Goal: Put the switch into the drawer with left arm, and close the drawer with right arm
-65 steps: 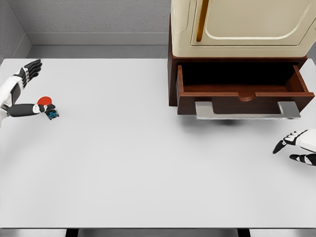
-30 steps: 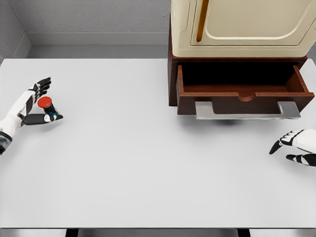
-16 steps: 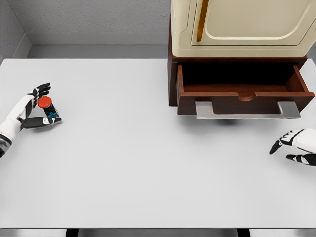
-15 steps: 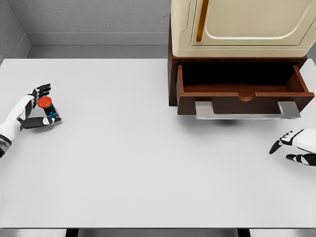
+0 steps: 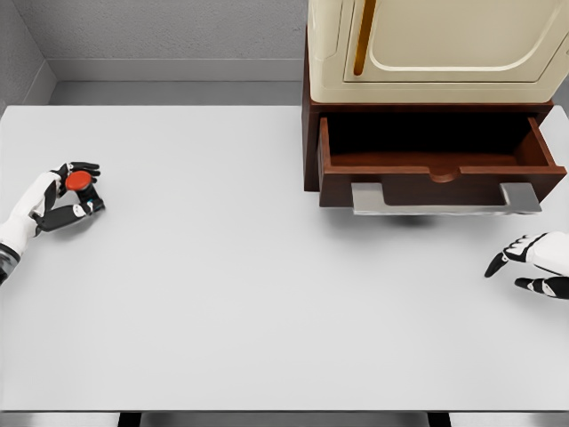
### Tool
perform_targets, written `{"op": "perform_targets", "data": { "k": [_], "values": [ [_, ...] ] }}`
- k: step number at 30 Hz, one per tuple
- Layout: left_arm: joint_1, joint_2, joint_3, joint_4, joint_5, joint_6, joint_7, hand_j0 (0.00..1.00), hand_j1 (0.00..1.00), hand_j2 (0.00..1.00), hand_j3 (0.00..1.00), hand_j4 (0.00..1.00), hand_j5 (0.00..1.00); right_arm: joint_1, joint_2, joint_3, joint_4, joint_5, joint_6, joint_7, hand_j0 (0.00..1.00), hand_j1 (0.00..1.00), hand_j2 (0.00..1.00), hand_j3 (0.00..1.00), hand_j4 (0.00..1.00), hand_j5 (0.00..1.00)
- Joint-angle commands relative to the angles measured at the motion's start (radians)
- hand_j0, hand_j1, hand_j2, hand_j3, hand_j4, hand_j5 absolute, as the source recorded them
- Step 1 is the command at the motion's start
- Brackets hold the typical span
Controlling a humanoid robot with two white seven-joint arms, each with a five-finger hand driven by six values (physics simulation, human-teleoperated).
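Head view. White table [image 5: 267,294] against a grey wall; at the far right stands a brown cabinet [image 5: 310,133] with a cream unit on top. Its drawer [image 5: 440,169] is pulled out, empty as far as can be seen, grey handle [image 5: 444,197] facing the robot.

Step in hand: the grasp of the switch [image 5: 79,181], first half of the task. Nothing is in the drawer yet.

Left hand [image 5: 64,197], at the table's far left edge: fingers curled round the switch, thumb below, red button visible between the fingertips. Looks like a closed hold, though whether the switch is clear of the table cannot be told.

Right hand [image 5: 533,263], lower right edge: fingers loosely spread, holding nothing, near the drawer front but apart from it.

Next move, as judged: carry the switch rightward across the table, well over to the drawer, lift it over the front wall and release inside. The right hand then pushes the front shut.
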Motion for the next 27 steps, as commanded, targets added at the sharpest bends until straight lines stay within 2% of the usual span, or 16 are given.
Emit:
{"op": "perform_targets", "data": {
  "k": [1,13,27],
  "values": [
    [0.0,0.001,0.0,-0.003,0.005,0.0,0.0,0.58,0.58,0.58,0.58,0.58,0.58,0.0,-0.002,0.0,0.0,-0.007,0.002,0.0,0.59,0.59,0.59,0.59,0.59,0.59],
    [-0.002,0.0,0.0,-0.016,0.007,-0.002,0.0,0.46,0.46,0.46,0.46,0.46,0.46,0.0,-0.002,0.0,0.0,-0.007,0.002,0.0,0.59,0.59,0.59,0.59,0.59,0.59],
    [0.012,0.007,0.0,-0.233,0.007,0.0,0.0,0.43,0.43,0.43,0.43,0.43,0.43,0.0,-0.002,-0.002,0.0,-0.007,0.002,-0.002,0.59,0.59,0.59,0.59,0.59,0.59]
  ]
}}
